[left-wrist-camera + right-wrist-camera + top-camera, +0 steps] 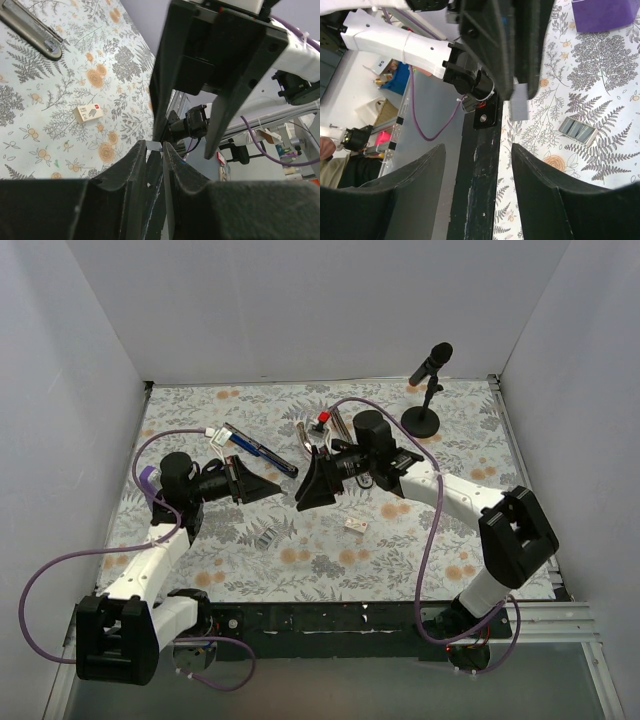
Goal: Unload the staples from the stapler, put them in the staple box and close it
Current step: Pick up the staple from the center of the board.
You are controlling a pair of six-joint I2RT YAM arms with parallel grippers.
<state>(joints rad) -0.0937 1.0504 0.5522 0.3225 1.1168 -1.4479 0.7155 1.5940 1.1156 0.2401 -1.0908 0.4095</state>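
Observation:
The stapler [256,450], blue and black, lies on the floral table behind my grippers, with silver bar parts [322,432] beside it. One silver bar [31,27] shows at the top left of the left wrist view. My left gripper [283,490] [155,145] hangs over the table's middle, shut on a thin grey staple strip [154,145] [520,102]. My right gripper [301,494] [477,147] faces it tip to tip. Its jaws stand open and apart from the strip, with nothing between them.
A loose block of staples [265,537] [577,131] lies on the table below the grippers. A small white box [357,525] [88,113] sits to the right. A purple block [148,478] [600,14] is at the left, a black microphone [428,390] at the back right.

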